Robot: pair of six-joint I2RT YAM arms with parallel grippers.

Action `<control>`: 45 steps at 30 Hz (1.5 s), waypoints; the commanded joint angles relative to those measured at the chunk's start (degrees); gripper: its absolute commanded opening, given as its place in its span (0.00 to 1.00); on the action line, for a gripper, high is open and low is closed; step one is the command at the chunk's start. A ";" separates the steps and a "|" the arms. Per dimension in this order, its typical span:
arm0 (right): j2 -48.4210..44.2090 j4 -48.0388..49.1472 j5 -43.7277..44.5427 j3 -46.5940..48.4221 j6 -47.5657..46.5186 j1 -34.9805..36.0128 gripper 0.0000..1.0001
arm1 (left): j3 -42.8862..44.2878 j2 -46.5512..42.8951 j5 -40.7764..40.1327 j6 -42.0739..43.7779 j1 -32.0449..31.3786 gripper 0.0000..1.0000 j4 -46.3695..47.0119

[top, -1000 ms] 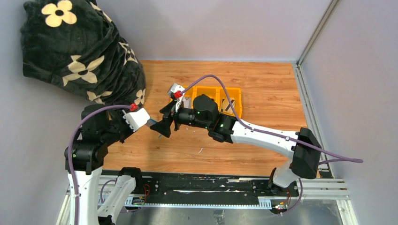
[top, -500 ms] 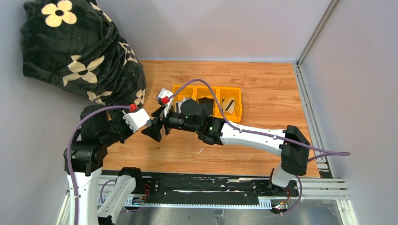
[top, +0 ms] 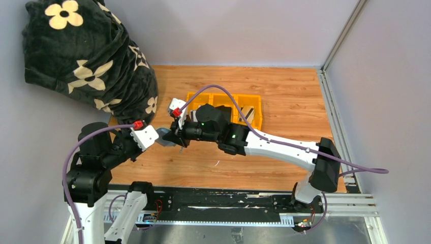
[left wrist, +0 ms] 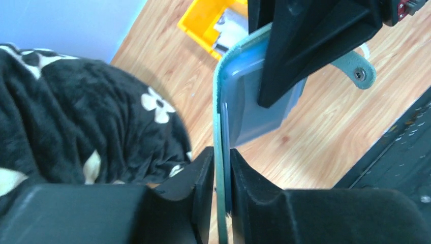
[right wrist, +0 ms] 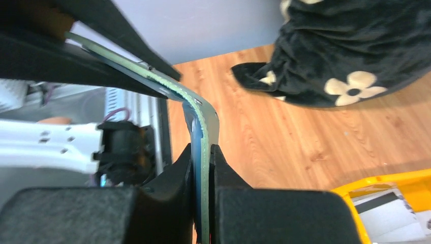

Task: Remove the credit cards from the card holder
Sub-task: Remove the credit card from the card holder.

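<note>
Currently aloft: the card holder (top: 163,136), a sage grey-green wallet lifted off the table (top: 284,91) over its left part, near the left edge, spanning the gap between the two grippers.
Shape: bent rather than flat; in the right wrist view the green cover curves from one pincer toward the other.
Inner leaf: a light blue inner leaf (left wrist: 249,109) shows against the green cover.
Clasp tab: a clasp tab (left wrist: 358,75) with a small round snap sticks out past the right fingers.
Left gripper (left wrist: 222,158): narrow, its two dark fingers pinching the holder's thin edge.
Right gripper (right wrist: 202,155): narrow too, clamped on the holder's other end, cover and blue leaf together.
Cards in the holder: cannot tell whether any sit inside.
Credit cards (top: 247,113): pale ones with a dark stripe lie in the right-hand compartment of the yellow tray (top: 260,113).
Tray's place: on the table toward the middle of the far edge, its other compartments partly hidden by the right arm (top: 274,145).
Blanket (top: 86,56): black with cream flowers, heaped at the far left corner, spilling over the left edge.
</note>
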 commanded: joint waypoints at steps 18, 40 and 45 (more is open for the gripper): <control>-21.43 -19.71 -30.11 -0.33 0.74 -1.67 0.00 | 13.48 2.51 38.75 -32.84 -0.27 0.20 1.92; -22.00 -20.64 -37.77 2.05 3.44 -2.30 0.00 | 18.14 8.82 52.77 -47.16 -0.27 0.20 1.36; -21.93 -20.47 -37.90 2.15 2.95 -2.45 0.00 | 17.94 9.06 48.90 -48.62 -0.27 0.07 1.42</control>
